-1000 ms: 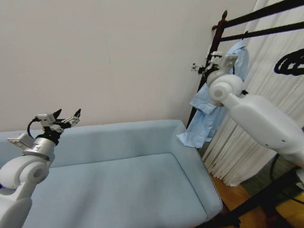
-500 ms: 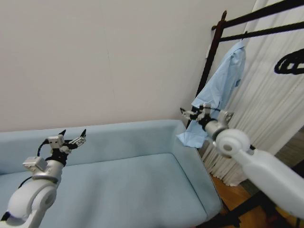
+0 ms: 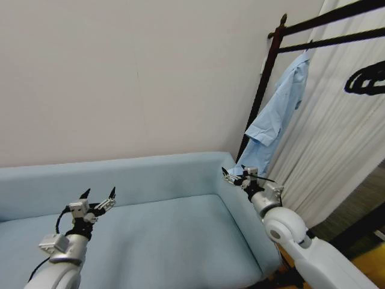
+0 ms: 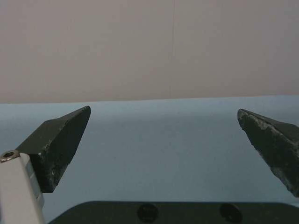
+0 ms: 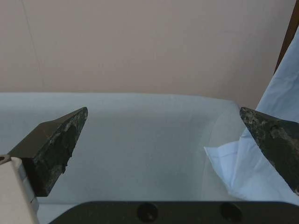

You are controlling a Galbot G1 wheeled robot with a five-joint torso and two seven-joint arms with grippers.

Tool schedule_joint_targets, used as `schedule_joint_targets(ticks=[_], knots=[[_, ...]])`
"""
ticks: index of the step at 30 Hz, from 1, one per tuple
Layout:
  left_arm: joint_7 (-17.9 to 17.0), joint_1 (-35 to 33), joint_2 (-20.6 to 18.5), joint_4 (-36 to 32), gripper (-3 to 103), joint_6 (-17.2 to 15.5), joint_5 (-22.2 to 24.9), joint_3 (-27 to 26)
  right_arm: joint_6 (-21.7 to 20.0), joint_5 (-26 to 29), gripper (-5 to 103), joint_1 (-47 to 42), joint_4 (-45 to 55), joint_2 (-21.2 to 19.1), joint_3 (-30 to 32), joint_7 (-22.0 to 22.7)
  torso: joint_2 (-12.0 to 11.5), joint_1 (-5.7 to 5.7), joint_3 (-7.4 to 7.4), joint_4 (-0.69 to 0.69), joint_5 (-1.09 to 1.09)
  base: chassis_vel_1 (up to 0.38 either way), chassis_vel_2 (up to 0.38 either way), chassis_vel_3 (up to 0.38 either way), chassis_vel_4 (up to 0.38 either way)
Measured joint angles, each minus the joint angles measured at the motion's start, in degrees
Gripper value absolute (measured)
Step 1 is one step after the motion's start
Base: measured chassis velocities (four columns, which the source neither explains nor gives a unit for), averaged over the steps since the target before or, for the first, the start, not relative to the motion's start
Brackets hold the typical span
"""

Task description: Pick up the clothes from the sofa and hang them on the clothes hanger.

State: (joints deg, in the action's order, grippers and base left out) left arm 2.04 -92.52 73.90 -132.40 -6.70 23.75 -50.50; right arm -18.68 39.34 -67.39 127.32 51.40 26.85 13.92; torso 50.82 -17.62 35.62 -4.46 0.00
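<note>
A light blue shirt hangs from the dark clothes rack at the right, its hem draping onto the sofa's arm; its edge shows as pale cloth in the right wrist view. My right gripper is open, low beside the sofa's right arm, just below the shirt's hem, holding nothing. My left gripper is open over the left of the light blue sofa, with nothing between its fingers.
A plain wall rises behind the sofa. White curtains hang behind the rack at the right. A black hanger hangs on the rack's upper bar. Wooden floor shows at the bottom right.
My right gripper has dropped from the rack's top, away from the hanging shirt, down to the sofa's right arm. My left arm has lowered too.
</note>
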Motion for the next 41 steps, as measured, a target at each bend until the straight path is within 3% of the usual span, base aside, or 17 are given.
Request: schedule_joint_targets(ticks=[5, 11, 16, 41], knots=[[0.87, -2.1, 2.87, -0.85, 100, 0.78, -2.51, 0.89, -1.26, -4.83, 100, -6.34, 4.58, 4.43, 0.9, -1.28, 0.0, 0.0, 0.0, -0.01, 0.0, 0.0, 0.0, 0.0, 0.0], [0.59, -3.29, 6.71, -1.75, 100, 0.97, -4.93, 2.87, -2.05, -8.39, 100, -10.05, 7.59, 8.18, -0.29, 0.87, 0.0, 0.0, 0.0, 0.0, 0.0, 0.0, 0.0, 0.0, 0.0], [-0.13, -3.91, 7.64, -2.38, 100, 0.15, -5.3, 3.06, -1.74, -8.99, 100, -11.07, 8.44, 8.79, -0.28, 3.1, 0.0, 0.0, 0.01, 0.0, 0.0, 0.0, 0.0, 0.0, 0.0], [-0.64, -3.96, 7.41, -2.68, 100, -0.41, -4.96, 3.12, -0.99, -8.89, 100, -10.76, 8.32, 8.56, -0.48, 3.5, -0.01, 0.0, 0.01, 0.0, 0.0, 0.0, 0.0, 0.0, 0.0]])
